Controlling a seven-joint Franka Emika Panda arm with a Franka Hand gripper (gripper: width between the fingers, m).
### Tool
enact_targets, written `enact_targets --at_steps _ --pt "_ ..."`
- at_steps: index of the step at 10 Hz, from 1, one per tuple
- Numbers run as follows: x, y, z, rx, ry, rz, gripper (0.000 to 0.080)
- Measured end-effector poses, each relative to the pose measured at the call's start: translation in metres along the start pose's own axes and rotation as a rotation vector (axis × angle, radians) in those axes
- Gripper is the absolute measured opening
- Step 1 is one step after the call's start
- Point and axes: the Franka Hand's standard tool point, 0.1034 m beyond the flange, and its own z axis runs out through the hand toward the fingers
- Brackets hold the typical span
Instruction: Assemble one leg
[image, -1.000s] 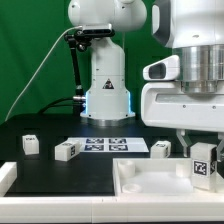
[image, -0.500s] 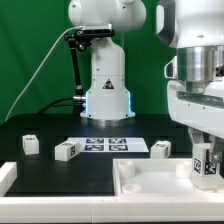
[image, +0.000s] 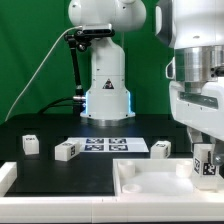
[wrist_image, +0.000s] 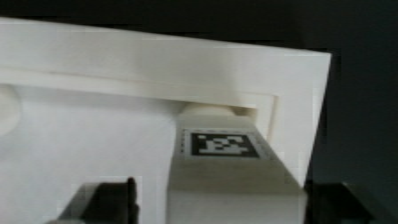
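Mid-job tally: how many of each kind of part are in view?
Small white plastic tagged legs: 4, three loose, one standing between the end effector's open fingers
Large white rimmed tray-like board: 1
Thin flat white marker board: 1
Cropped white piece, kind unclear: 1
Total: 7

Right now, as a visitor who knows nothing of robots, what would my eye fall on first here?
First you would notice the big white arm's gripper at the exterior view's right, open around the leg, a small white block with a black-and-white tag, standing on the large white tray-like board. Next come three loose blocks of the same kind on the black table, around the marker board.
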Motion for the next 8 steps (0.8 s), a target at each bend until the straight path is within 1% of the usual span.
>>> enact_targets --at_steps 1,2,4,5,8 --pt "0.0015 -0.0011 -0.0009 0.001 0.004 -0.127 0.0587" --pt "0.0020 -0.0026 -0.0021 0.002 0.004 -0.286 0.0639" --pt "-0.0018 -0.0058 -0.0048 0.000 -0.002 -0.531 0.0646" --pt "0.0000 -0.0065 -0.0052 0.000 -0.002 -0.644 0.0646" --pt "-0.0023 -0.0053 -0.0034 -0.021 0.012 -0.972 0.0649"
